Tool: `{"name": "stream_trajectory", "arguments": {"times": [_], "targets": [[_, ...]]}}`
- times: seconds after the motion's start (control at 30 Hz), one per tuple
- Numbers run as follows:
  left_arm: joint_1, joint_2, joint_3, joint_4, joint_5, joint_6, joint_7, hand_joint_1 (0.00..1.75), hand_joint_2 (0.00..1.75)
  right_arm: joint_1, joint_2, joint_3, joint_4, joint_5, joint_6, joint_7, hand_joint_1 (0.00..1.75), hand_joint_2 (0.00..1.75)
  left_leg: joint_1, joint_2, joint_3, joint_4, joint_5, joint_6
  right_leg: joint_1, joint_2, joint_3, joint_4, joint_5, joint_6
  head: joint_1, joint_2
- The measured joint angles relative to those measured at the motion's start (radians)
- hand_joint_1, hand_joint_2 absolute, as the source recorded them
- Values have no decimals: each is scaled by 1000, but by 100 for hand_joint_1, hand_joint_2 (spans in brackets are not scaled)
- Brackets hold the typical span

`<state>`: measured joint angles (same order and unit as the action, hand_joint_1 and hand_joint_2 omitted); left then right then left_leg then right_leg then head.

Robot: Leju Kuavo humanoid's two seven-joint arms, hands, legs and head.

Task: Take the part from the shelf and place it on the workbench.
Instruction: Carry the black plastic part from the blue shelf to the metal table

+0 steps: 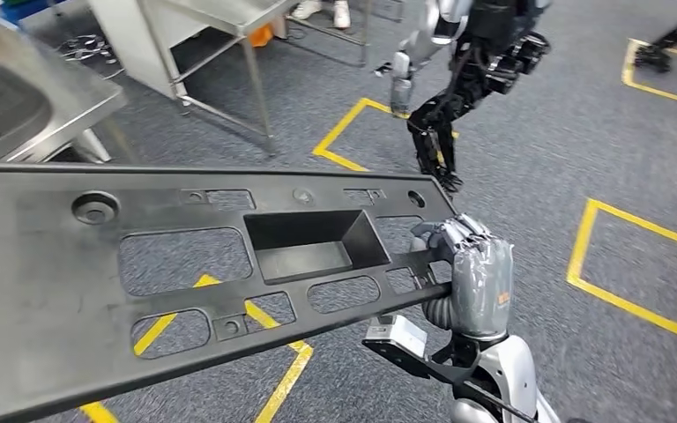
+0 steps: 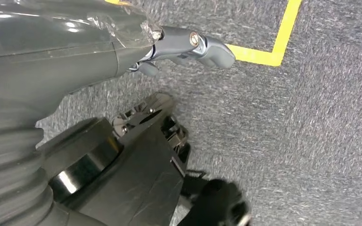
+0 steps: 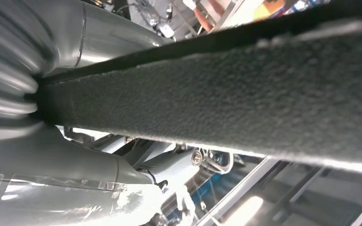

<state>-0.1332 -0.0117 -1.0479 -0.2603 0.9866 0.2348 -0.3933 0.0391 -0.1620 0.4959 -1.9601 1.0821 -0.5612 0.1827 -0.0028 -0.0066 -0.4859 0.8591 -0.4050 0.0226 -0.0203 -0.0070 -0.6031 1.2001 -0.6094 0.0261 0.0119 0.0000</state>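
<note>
A steel bench [image 1: 18, 97] is seen at the far left. The long black part [image 1: 141, 264] is carried in the air over grey carpet [image 1: 529, 176] marked with yellow tape [image 1: 630, 264], spanning from the left edge to the right hand [image 1: 472, 273], by which its right end is gripped. The left hand [image 2: 188, 44] is not clenched. Another robot [image 1: 467, 62] stands beyond.

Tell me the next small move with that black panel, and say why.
Probably keep the grip and carry the black plastic panel toward the steel workbench at upper left. The right hand holds the panel's end, the panel hangs over grey carpet, and nothing supports it yet. The left hand hangs over the floor, holding nothing, so bringing it under the panel might help.
</note>
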Motion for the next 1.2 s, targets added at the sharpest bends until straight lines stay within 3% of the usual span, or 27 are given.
{"name": "stream_trajectory", "arguments": {"times": [0.03, 0.07, 0.13, 0.2, 0.23, 0.3, 0.37, 0.47, 0.5, 0.53, 0.57, 0.6, 0.67, 0.73, 0.77, 0.83, 0.9, 0.97, 1.0, 1.03, 1.07, 1.1, 1.13, 1.2], "targets": [[2, 0, 0, 0, 0, -1, 0, 0, 175, 1, 0, 0, 0, -1, 1, 0, 175, 175, -1, -12, 1, 0, 0, 0, 1, 2, -17, 23, 5, -2, 4, 0], [3, 0, 0, 0, 0, -1, 0, 0, 175, 1, 0, 0, 1, -1, 1, 0, 175, 175, -2, -24, 3, 1, 0, 0, 2, 5, -12, -1, 32, -5, 8, 0], [4, 0, 0, 0, 1, -1, 0, 0, 175, 0, 0, 0, 1, -2, 2, 0, 175, 175, -1, -48, 6, 1, -1, -2, 3, 34, 46, -145, 116, -13, 16, 0], [3, 0, 0, 0, 2, -1, 0, 0, 175, -1, 0, 1, 2, -2, 3, 0, 175, 175, -3, -69, 4, 6, -5, -9, 3, 72, 100, -276, 172, -19, 23, 0], [2, 0, 0, 0, 2, -1, -1, 0, 175, -1, 0, 1, 2, -2, 3, 1, 175, 175, -4, -78, 2, 8, -7, -13, 4, 82, 110, -304, 180, -22, 22, 0], [5, 1, 0, 0, 2, -1, -1, 0, 175, -2, 0, 1, 2, -2, 4, 1, 175, 175, -3, -94, -1, 8, -9, -23, 5, 62, 114, -313, 183, -30, 19, 0], [8, 3, 0, 0, 2, -1, -1, 0, 175, -4, 0, 2, 2, -2, 4, 0, 175, 175, -3, -72, -17, 48, -35, -36, 3, 40, 119, -321, 186, -40, 13, 0], [8, 4, 0, 0, 3, -1, -1, 0, 175, -5, 0, 2, 2, -2, 4, 1, 175, 175, 2, -16, -116, 257, -140, -54, 1, 5, 122, -328, 187, -47, -5, 0], [9, 4, 0, 0, 3, -1, -1, 0, 175, -4, 0, 2, 2, -2, 4, 0, 175, 175, 6, -11, -148, 321, -162, -58, 1, -6, 123, -328, 185, -47, -7, 0], [10, 4, 0, 0, 3, -1, -1, 0, 175, -4, 0, 2, 3, -2, 4, 0, 175, 175, 9, -8, -165, 350, -165, -61, 0, -17, 124, -328, 183, -47, -9, 0], [11, 4, 0, 0, 3, -1, -1, 0, 175, -4, 0, 2, 3, -2, 4, 0, 175, 175, 11, -5, -159, 336, -146, -62, -1, -27, 127, -328, 181, -45, -11, 0], [12, 4, 0, 0, 3, -1, -1, 0, 175, -5, 0, 2, 3, -2, 4, 0, 175, 175, 13, 2, -133, 280, -112, -62, -2, -37, 131, -328, 178, -43, -13, 0], [11, 4, 0, 0, 2, -2, -1, 0, 175, -5, 0, 2, 3, -2, 4, 0, 175, 175, 9, 52, -54, 120, -37, -55, -2, -53, 143, -328, 171, -35, -18, 0], [7, 4, 0, 0, 1, -3, -1, 0, 175, -5, 0, 2, 3, -2, 4, 1, 175, 175, 4, 95, -13, 25, -3, -44, 1, -67, 152, -328, 163, -24, -22, 0], [6, 4, 0, 0, 0, -3, -1, 0, 175, -5, 0, 2, 3, -2, 4, 1, 175, 175, 1, 98, -10, 12, -1, -38, 3, -77, 157, -329, 159, -17, -22, 0], [6, 4, 0, 0, 0, -3, -2, 0, 175, -6, 1, 3, 3, -2, 4, 1, 175, 175, 3, 73, -9, 6, 0, -26, 2, -88, 166, -329, 149, -6, -18, 0], [5, 5, 0, -1, 0, -5, -2, 0, 175, -7, 1, 3, 3, -2, 4, 1, 175, 175, 7, 50, -3, -3, 6, -14, -1, -53, 143, -266, 105, 2, -13, 0], [3, 6, 1, -1, 0, -8, -2, 0, 175, -5, 1, 4, 3, -2, 5, 1, 175, 175, 7, 28, -2, -7, 9, -5, -2, -10, 66, -111, 29, 4, -4, 0], [3, 5, 1, -1, 0, -10, -2, 0, 175, -4, 1, 5, 3, -2, 6, 1, 175, 175, 6, 17, -2, -7, 8, -2, -1, -2, 25, -34, 1, 4, 1, 0], [4, 5, 1, -1, 0, -11, -2, 0, 175, -3, 0, 6, 3, -2, 7, 2, 175, 175, 5, 4, -1, -6, 8, -2, 1, 1, -3, 11, -6, 3, 5, 0], [6, 5, 1, -1, 0, -11, -2, 0, 175, -2, 0, 6, 3, -2, 9, 3, 175, 175, 4, -9, 1, -6, 8, -1, 2, 3, -10, 12, 11, 0, 9, 0], [6, 6, 1, -1, 0, -12, -1, 0, 175, -2, 0, 6, 3, -1, 10, 3, 175, 175, 3, -22, 4, -6, 7, -2, 3, 7, 5, -32, 47, -4, 13, 0], [6, 6, 1, -1, 0, -12, -1, 0, 175, -2, 0, 6, 3, -1, 11, 3, 175, 175, 3, -35, 6, -6, 7, -3, 5, 19, 34, -107, 92, -9, 18, 0], [5, 5, 1, -2, 1, -13, -1, 0, 175, -3, 0, 7, 2, 0, 13, 3, 175, 175, 1, -57, 7, -2, 4, -8, 6, 66, 95, -257, 162, -19, 26, 0]]}}
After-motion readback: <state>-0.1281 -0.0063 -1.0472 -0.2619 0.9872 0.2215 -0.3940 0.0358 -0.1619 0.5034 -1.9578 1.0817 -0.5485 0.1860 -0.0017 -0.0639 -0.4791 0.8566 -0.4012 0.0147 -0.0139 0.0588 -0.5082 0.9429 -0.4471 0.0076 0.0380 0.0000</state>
